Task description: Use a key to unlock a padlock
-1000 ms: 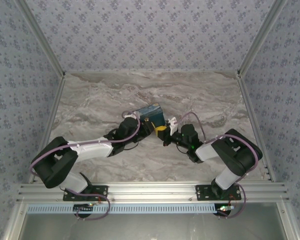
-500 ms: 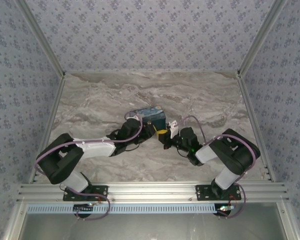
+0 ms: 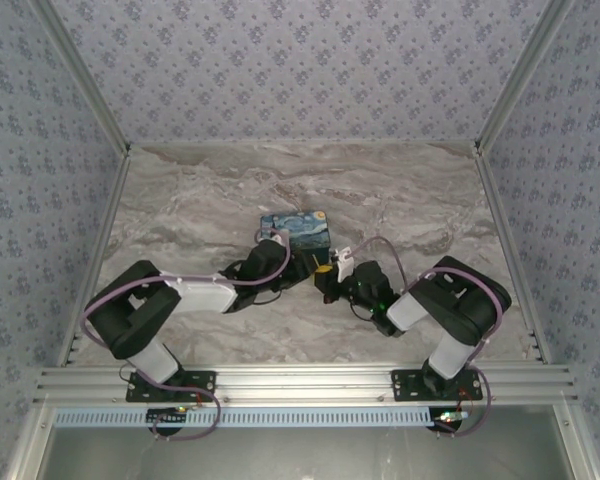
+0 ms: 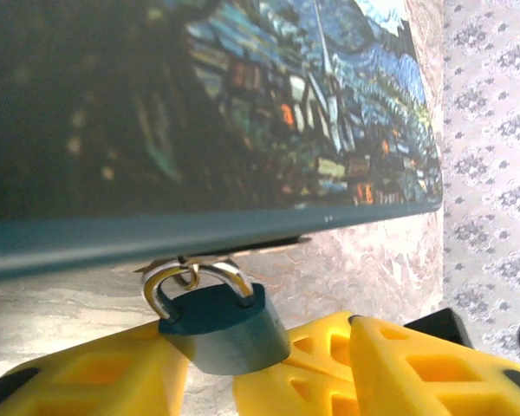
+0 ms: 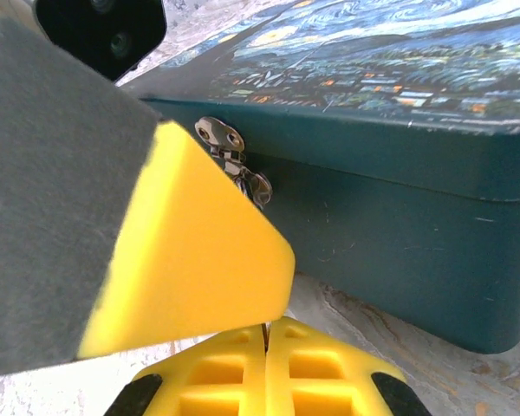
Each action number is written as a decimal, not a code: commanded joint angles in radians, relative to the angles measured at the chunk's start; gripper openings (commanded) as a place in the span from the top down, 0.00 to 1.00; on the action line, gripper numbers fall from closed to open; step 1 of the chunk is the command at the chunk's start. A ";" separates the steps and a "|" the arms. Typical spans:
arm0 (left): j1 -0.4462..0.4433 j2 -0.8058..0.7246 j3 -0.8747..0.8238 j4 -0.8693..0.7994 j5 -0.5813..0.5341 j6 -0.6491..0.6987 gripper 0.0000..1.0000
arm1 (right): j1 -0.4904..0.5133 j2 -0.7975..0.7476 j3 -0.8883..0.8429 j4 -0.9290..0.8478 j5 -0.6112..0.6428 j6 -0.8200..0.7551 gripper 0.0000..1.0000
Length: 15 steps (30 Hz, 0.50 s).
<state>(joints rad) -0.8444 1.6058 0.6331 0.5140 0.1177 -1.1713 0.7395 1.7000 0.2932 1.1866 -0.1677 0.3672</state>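
Two fingers (image 4: 87, 381) of the left hand (image 4: 218, 351) flank the padlock (image 4: 230, 325) — tips beside it.

Starry Night box (image 3: 296, 228) just ahead of left gripper (image 3: 302, 262), silver hasp (image 5: 234, 160) above right gripper (image 5: 265, 329), marble table (image 3: 200, 200) beneath, floral walls (image 3: 300, 70) beyond

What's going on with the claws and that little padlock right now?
Left claw open around padlock, hanging from box hasp. Right claw shut, close alongside. Left claw's finger blocks the right wrist camera's line to the padlock.
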 commanded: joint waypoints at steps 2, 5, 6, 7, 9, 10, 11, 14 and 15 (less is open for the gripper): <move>-0.002 -0.074 0.002 0.006 -0.002 0.025 0.42 | 0.023 0.041 -0.001 0.060 0.028 0.025 1.00; -0.001 -0.142 0.000 -0.047 -0.020 0.056 0.36 | 0.034 0.060 0.002 0.070 0.030 0.036 1.00; 0.000 -0.169 0.000 -0.066 -0.028 0.072 0.34 | 0.038 0.064 0.005 0.069 0.034 0.036 1.00; 0.001 -0.199 0.000 -0.085 -0.037 0.087 0.32 | 0.040 0.067 0.006 0.069 0.039 0.039 1.00; 0.003 -0.258 -0.001 -0.111 -0.059 0.120 0.28 | 0.044 0.074 0.010 0.071 0.043 0.044 1.00; 0.003 -0.290 -0.001 -0.129 -0.077 0.136 0.26 | 0.044 0.077 0.011 0.073 0.045 0.045 1.00; 0.002 -0.325 0.000 -0.152 -0.098 0.151 0.23 | 0.044 0.080 0.013 0.073 0.045 0.046 1.00; 0.009 -0.407 0.009 -0.216 -0.136 0.203 0.15 | 0.050 0.087 0.019 0.075 0.045 0.050 1.00; 0.014 -0.427 0.013 -0.239 -0.142 0.213 0.14 | 0.050 0.089 0.021 0.075 0.045 0.052 1.00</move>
<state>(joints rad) -0.8417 1.2266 0.6167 0.3519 0.0315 -1.0313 0.7799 1.7809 0.2966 1.2442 -0.1413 0.4042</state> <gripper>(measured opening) 0.853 0.061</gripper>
